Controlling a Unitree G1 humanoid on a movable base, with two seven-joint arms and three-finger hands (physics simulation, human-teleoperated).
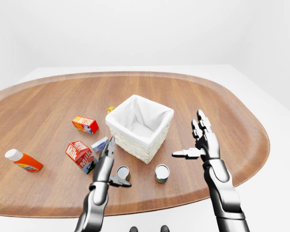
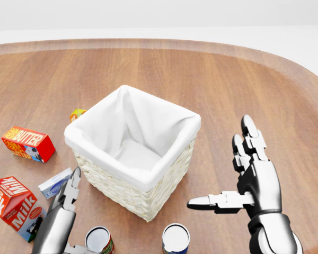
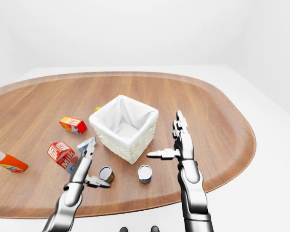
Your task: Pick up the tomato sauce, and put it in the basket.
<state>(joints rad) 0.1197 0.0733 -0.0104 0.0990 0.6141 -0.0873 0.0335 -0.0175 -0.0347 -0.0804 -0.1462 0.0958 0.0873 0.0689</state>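
Brown wood makes up the big oval table (image 1: 48, 104) I am looking down on. Near its middle sits the white basket (image 2: 135, 153), woven on the outside with white cloth inside. I see nothing in it.

My left hand (image 1: 108, 164) is low on the left side of the left-eye view. Its fingers (image 1: 108, 147) are spread apart and its thumb pokes out toward the can with the red label (image 1: 122, 172), which I take to be the tomato sauce. The thumb tip is just beside that can, but I cannot tell if it touches. The hand has hold of nothing. The can stands upright on the table, just below the basket in the left-eye view.

My right hand (image 2: 249, 180) is held up on the right, wide open, thumb pointing left. It grips nothing and is apart from everything.

A second can with a blue label (image 1: 161, 173) stands to the right of the red one. On the left lie a red milk carton (image 2: 10, 203), a small blue and white box (image 2: 55, 182), an orange butter box (image 2: 27, 143) and, far left, an orange bottle with a white cap (image 1: 23, 161). A small yellow thing (image 2: 77, 113) peeks out behind the basket.
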